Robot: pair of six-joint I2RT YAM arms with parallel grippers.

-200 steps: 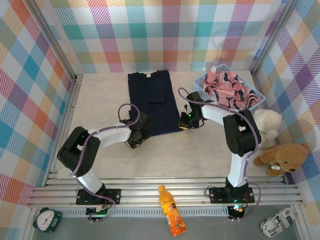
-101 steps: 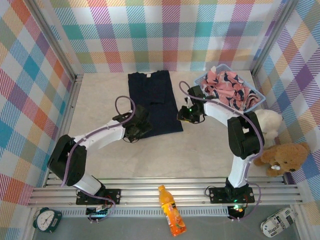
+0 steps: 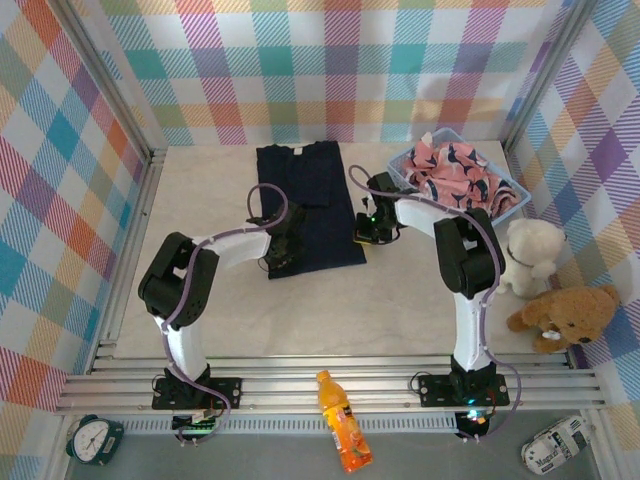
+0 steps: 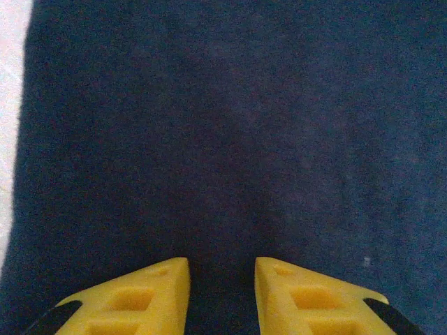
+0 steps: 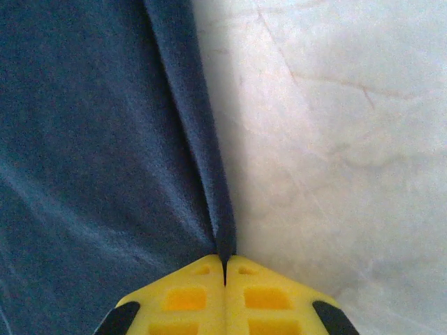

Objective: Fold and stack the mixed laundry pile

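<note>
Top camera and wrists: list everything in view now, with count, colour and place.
table: 1, pale marbled, centre of view
basket: 1, light blue, far right
navy T-shirt: 1, dark navy, flat on table, far middle
pink garment: 1, pink with navy-and-white print, in basket
white teddy bear: 1, white, right edge
brown teddy bear: 1, brown, right edge, nearer
bottle: 1, orange, near ledge, centre
clock: 1, teal, near-left corner
small gadget: 1, white-grey, near-right corner, unidentifiable
left gripper: 1, yellow fingers, jaws apart over T-shirt
right gripper: 1, yellow fingers, shut on T-shirt's right edge

Likely lab test booth: plaid walls (image 3: pixel 330 70), aluminium rails (image 3: pixel 300 372), marble-look tabletop (image 3: pixel 330 310).
</note>
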